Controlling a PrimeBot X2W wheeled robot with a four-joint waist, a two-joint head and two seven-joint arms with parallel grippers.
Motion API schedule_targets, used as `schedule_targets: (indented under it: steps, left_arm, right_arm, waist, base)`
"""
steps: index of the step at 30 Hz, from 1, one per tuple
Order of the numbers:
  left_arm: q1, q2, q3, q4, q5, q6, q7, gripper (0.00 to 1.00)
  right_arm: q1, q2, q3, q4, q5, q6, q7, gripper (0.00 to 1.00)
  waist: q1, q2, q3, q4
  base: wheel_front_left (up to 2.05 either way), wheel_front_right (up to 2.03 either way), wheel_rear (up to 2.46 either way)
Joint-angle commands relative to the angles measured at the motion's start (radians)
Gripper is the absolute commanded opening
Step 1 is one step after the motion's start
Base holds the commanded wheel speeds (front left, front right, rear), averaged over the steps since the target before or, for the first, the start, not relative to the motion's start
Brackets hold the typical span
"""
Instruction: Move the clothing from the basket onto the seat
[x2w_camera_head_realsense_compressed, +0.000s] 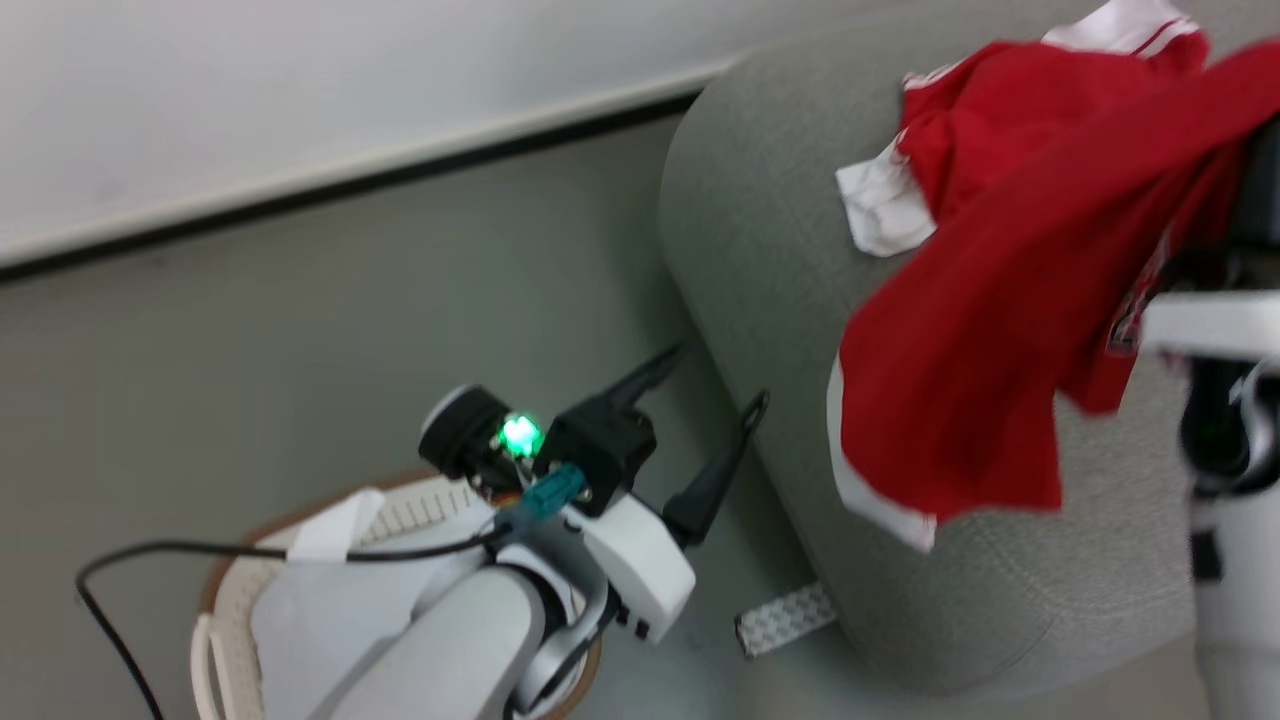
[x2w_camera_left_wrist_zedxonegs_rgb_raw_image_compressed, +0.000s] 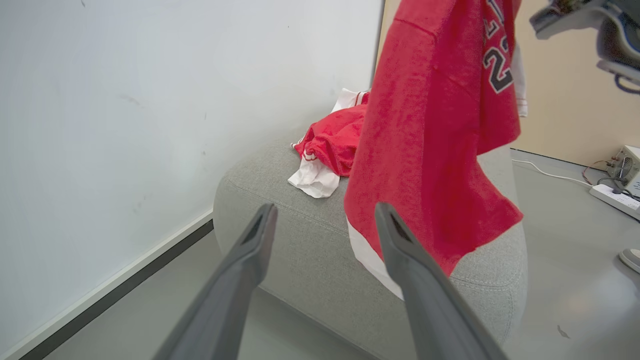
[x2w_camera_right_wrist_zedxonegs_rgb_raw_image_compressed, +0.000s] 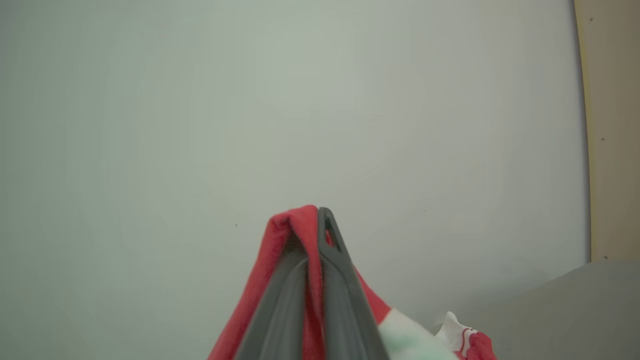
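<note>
My right claw (x2w_camera_right_wrist_zedxonegs_rgb_raw_image_compressed: 311, 235) is clenched on a fold of the red jersey (x2w_camera_head_realsense_compressed: 1000, 330), the cloth pinched between the two fingers and bunched over one tip. The jersey hangs from that grip above the sofa (x2w_camera_head_realsense_compressed: 760, 250). From my left wrist I see it (x2w_camera_left_wrist_zedxonegs_rgb_raw_image_compressed: 430, 140) draping down with its black-and-white number showing, and its white-edged hem falls across the rounded end of the sofa (x2w_camera_left_wrist_zedxonegs_rgb_raw_image_compressed: 300, 235). I cannot tell whether the hem touches the cushion. A second red bundle (x2w_camera_head_realsense_compressed: 960, 120) with white trim already lies crumpled on top of the sofa, just behind the jersey.

My left claw (x2w_camera_head_realsense_compressed: 717, 375) is released, fingers spread and holding nothing, hovering over the floor between the basket (x2w_camera_head_realsense_compressed: 225, 600) and the sofa. In the basket I see the pale liner (x2w_camera_head_realsense_compressed: 320, 600); my own forearm covers much of it, so I cannot say whether any red cloth is left inside.

I judge this to be the carry-and-place step for the jersey. Next I should bring the right claw further in over the cushion, lower it until most of the cloth rests there, then open the fingers. Released where it hangs now, the jersey could slide off the rounded end to the floor.
</note>
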Motion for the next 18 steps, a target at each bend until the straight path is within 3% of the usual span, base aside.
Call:
schedule_targets:
  steps: [1,6,12,15,18]
  left_arm:
    - [-0.032,0.013,0.000,-0.006,0.011,-0.007,0.008,1.00]
    - [-0.151,0.018,0.005,-0.021,0.045,-0.026,0.037,1.00]
    - [-0.247,-0.001,0.015,-0.020,0.058,-0.027,0.024,1.00]
    - [-0.261,-0.009,0.008,-0.004,0.061,-0.028,0.009,1.00]
    - [-0.262,-0.016,0.000,0.013,0.061,-0.026,-0.003,1.00]
  right_arm:
    - [-0.055,0.000,-0.020,0.012,0.012,-0.002,0.001,0.00]
    - [-0.328,-0.018,-0.161,0.145,0.045,-0.002,0.004,0.00]
    - [-0.628,-0.139,-0.406,0.356,-0.079,-0.002,0.001,0.00]
    - [-0.692,-0.180,-0.537,0.420,-0.188,-0.002,0.001,0.00]
    - [-0.657,-0.190,-0.639,0.451,-0.294,-0.002,0.000,0.00]
  waist:
    - [-0.0002,0.0000,0.135,0.044]
    - [-0.0002,0.0000,0.287,0.086]
    - [-0.0002,0.0000,0.411,0.133]
    - [-0.0002,0.0000,0.435,0.150]
    - [-0.0002,0.0000,0.441,0.159]
  base:
    - [0.00,0.00,0.00]
    - [0.00,0.00,0.00]
    - [0.00,0.00,0.00]
    - [0.00,0.00,0.00]
    - [0.00,0.00,0.00]
